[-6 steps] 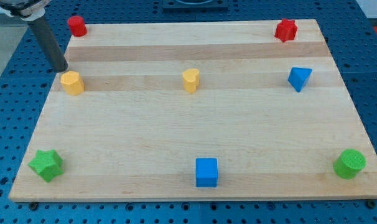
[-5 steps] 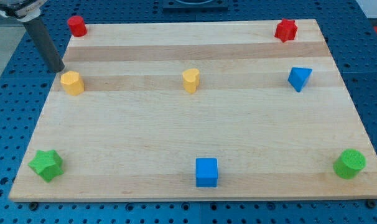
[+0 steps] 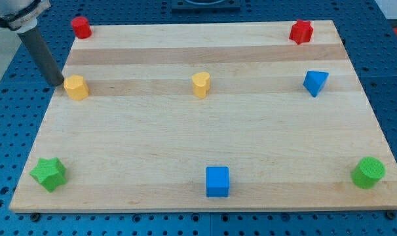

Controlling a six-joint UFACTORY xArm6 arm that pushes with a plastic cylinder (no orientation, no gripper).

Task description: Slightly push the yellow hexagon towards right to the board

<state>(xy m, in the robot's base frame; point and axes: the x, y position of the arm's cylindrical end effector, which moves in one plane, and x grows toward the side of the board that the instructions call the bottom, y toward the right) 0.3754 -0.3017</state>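
Observation:
The yellow hexagon (image 3: 76, 86) sits near the board's left edge, in the upper half of the view. My tip (image 3: 57, 83) is just to the hexagon's left, at the board's left edge, very close to the block or touching it; I cannot tell which. The dark rod rises from the tip to the view's upper left corner.
On the wooden board (image 3: 205, 131): a yellow heart (image 3: 200, 84) at centre top, a blue triangle (image 3: 315, 82), a red cylinder (image 3: 80, 27), a red star (image 3: 301, 31), a green star (image 3: 49, 174), a blue cube (image 3: 217, 181), a green cylinder (image 3: 368, 172).
My tip has moved left and down, from above-left of the yellow hexagon to directly left of it. No block has moved.

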